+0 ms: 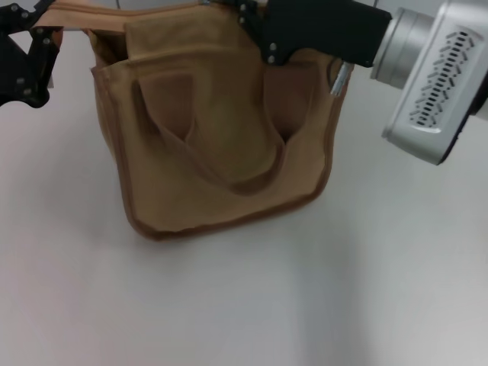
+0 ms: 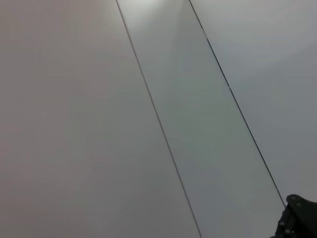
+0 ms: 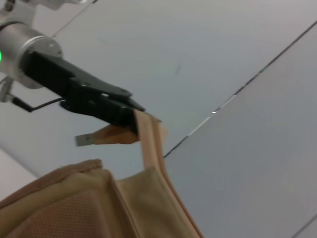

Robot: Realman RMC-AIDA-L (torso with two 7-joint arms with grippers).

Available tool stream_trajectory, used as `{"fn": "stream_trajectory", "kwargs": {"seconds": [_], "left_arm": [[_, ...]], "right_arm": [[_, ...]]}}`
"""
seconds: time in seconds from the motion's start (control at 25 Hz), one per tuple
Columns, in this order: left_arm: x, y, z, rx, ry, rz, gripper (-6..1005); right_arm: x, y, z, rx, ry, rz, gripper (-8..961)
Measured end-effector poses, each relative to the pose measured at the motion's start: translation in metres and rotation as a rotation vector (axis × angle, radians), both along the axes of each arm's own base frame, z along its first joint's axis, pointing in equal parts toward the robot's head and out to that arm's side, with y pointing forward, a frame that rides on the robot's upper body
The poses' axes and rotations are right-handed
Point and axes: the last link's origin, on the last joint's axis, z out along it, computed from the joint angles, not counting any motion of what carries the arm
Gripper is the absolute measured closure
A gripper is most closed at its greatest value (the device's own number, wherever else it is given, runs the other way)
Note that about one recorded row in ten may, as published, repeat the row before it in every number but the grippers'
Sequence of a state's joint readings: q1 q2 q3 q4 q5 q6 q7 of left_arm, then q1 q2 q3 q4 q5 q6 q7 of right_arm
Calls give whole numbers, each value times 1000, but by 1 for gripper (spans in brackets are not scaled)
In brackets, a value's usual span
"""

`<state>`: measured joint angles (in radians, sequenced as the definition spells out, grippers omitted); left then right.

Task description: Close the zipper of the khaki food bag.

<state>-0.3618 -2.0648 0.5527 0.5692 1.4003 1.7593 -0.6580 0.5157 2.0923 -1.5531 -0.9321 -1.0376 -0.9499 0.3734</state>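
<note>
While the khaki food bag (image 1: pixel 221 152) sits on the white table (image 1: pixel 244 305), its zipper (image 3: pixel 152 144) tape is stretched up off the bag's far top corner. Clenched on that tape's end is the left gripper (image 3: pixel 130 113). Above the bag's opposite top corner reaches the right gripper (image 1: pixel 263 23); whether it grips anything, I cannot tell.

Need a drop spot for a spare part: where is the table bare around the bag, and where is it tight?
Bare table runs in front of the bag, and beside it on the left below the left gripper. Crowded at the bag's far top edge: the left gripper grips the zipper strip there, and the right gripper and its arm hang over the top right.
</note>
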Motion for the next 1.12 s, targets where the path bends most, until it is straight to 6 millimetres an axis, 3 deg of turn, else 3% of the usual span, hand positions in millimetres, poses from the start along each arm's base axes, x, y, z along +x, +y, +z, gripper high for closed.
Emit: {"fn": "stream_trajectory", "kwargs": {"seconds": [0.84, 1.12], "left_arm": [[-6, -2, 3, 15, -15, 31, 921], [-4, 0, 2, 8, -12, 25, 919]], "right_arm": [[51, -14, 38, 72, 118, -107, 953], [46, -13, 39, 43, 169, -112, 954]]}}
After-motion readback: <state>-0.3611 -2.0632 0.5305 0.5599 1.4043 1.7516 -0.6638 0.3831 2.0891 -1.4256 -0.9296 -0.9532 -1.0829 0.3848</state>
